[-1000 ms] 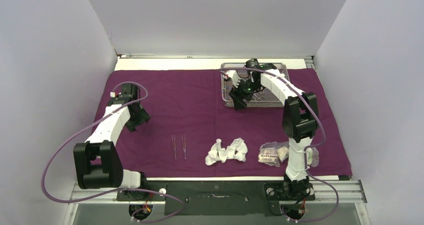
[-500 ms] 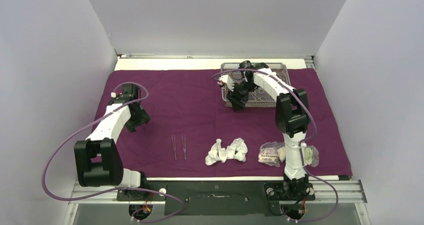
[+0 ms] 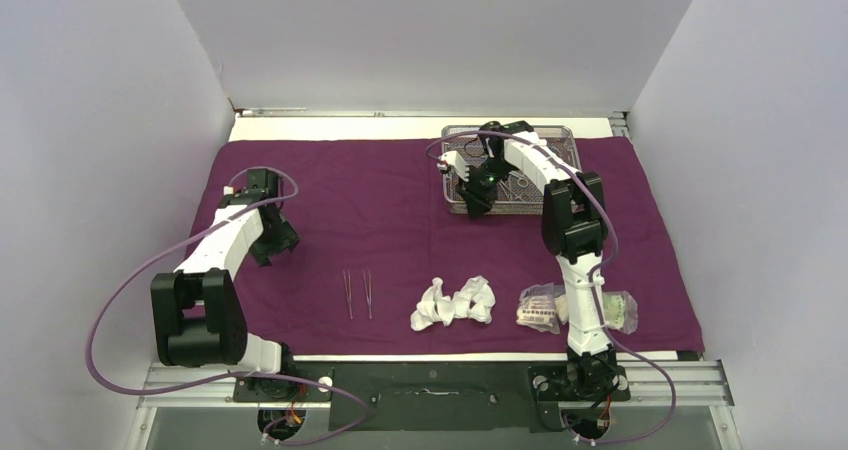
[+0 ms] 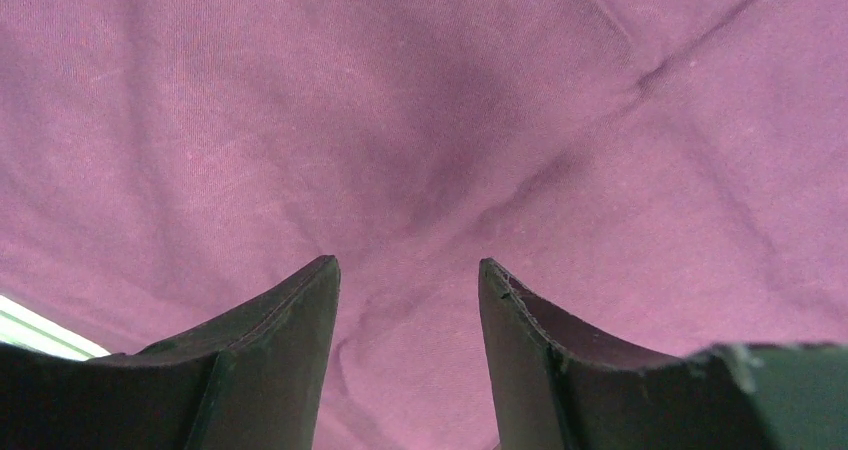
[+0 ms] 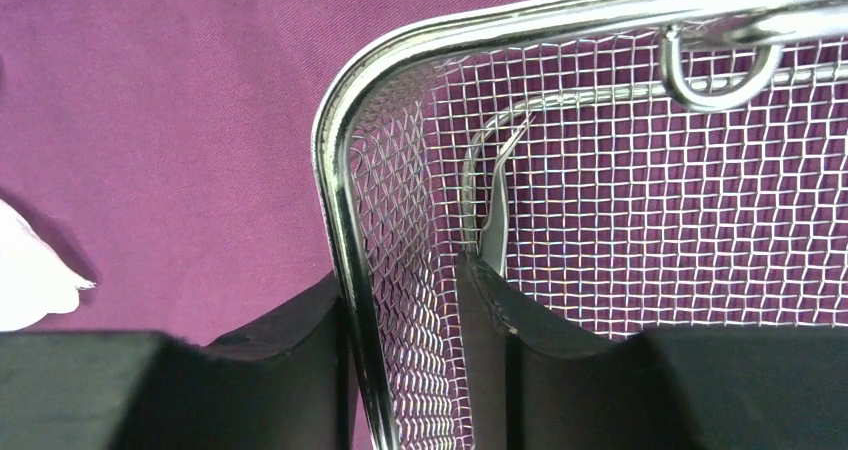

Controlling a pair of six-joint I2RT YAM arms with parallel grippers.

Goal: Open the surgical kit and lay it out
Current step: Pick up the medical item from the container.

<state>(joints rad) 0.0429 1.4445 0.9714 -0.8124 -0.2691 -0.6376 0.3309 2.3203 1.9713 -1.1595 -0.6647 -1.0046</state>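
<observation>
Cloth [image 3: 400, 200] of dark purple is spread flat. At its 1 o'clock the wire-mesh tray [image 3: 545, 128] is set, with a steel instrument [image 5: 495, 230] inside. The tray's 7 o'clock corner wall is straddled by the right gripper [image 5: 400, 280]; whether it is clamped cannot be told. Tweezers [image 3: 368, 294] at 7 o'clock, gauze wads [image 3: 455, 303] at 6 and packets [image 3: 540, 307] at 5 are laid out. The left gripper [image 4: 408, 270] is held parted and empty at 9 o'clock. A pale table [image 3: 330, 128] is seen beneath, enclosed by plain lilac-grey walls [image 3: 430, 40]. Packet print is too small to read.

Robot lab: white partition walls [image 3: 430, 40] enclosing table [image 3: 330, 128].

Right gripper [image 3: 476, 201] at mesh tray [image 3: 561, 130] corner
</observation>
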